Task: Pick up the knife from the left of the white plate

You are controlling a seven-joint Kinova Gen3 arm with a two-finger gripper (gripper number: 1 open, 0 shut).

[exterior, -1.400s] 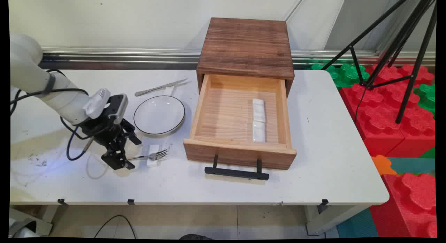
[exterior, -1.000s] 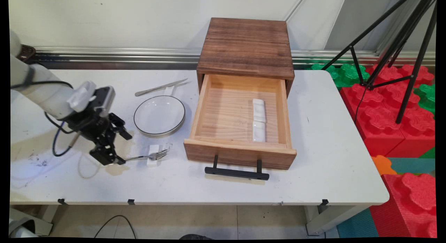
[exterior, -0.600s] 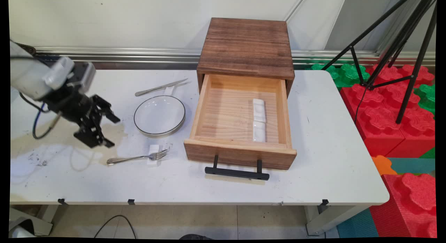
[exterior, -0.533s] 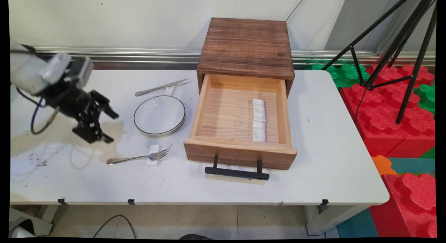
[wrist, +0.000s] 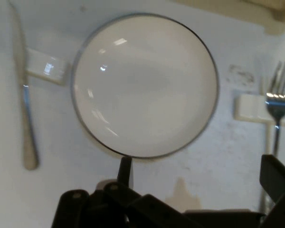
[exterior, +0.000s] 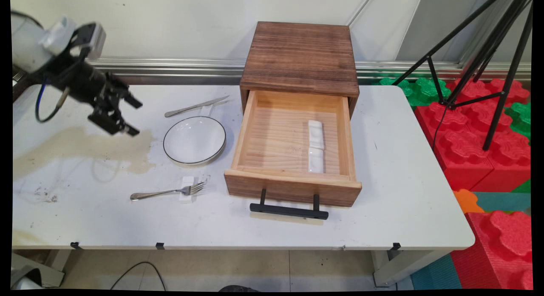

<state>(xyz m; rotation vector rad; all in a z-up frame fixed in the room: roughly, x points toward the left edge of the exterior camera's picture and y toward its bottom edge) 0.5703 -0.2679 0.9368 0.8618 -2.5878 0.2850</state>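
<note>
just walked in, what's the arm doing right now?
Nothing is held. The gripper hangs in the air with its jaws open and empty, above the table's left side, left of the plate. The fork lies on the table with its tines on a small white rest, in front of the plate; a knife lies behind the plate. The wooden drawer is pulled open, with two white rests inside.

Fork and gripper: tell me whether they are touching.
Apart. In the main view the open gripper hangs raised over the table's left side, while the fork lies on its white rest nearer the front edge, bare table between.
</note>
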